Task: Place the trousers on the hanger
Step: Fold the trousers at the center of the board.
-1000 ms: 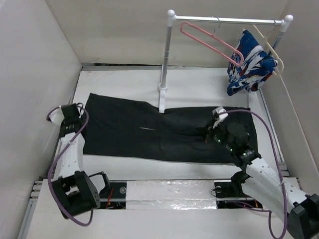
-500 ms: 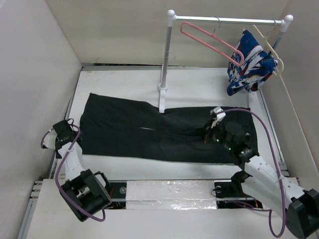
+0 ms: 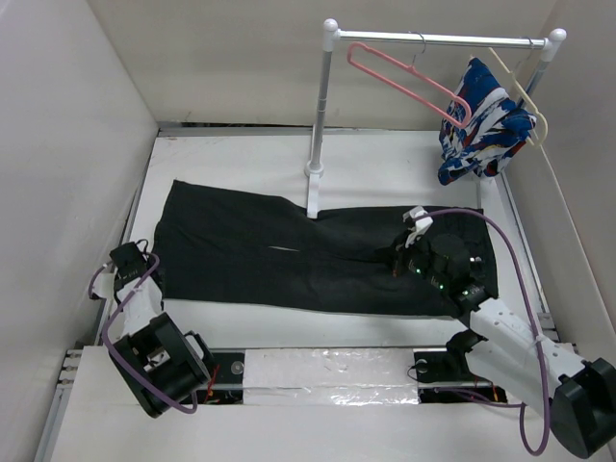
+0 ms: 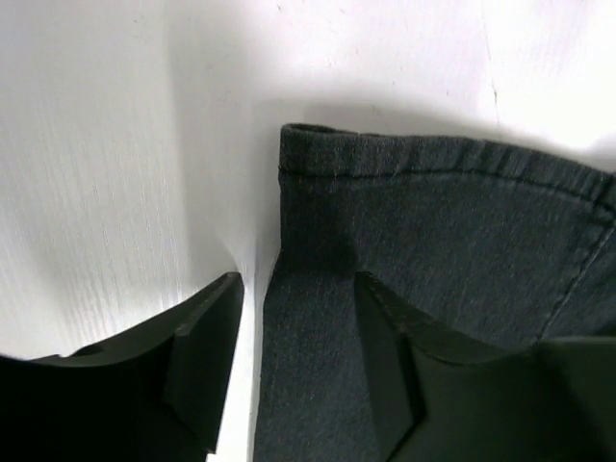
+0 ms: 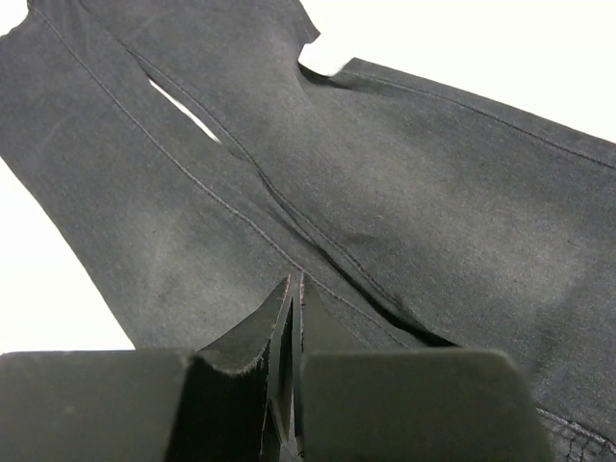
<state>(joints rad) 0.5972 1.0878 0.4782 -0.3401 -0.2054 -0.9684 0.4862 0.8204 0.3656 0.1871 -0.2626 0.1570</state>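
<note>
The black trousers lie flat across the table, legs to the left and waist to the right. In the left wrist view, the hem corner of one leg lies on the white table. My left gripper stands open over that leg's edge, with cloth and bare table between its jaws. It sits at the near left corner of the trousers. My right gripper is shut with nothing in it, well above the trousers near the crotch seam. The pink hanger hangs on the rail.
A white rack post stands just behind the trousers, its rail running right. A cream hanger carries a blue, white and red garment at the rail's right end. White walls close in left and right.
My left arm drew back from the leg ends toward the near left corner, and its jaws came apart. The right arm shifted only slightly and stayed shut.
</note>
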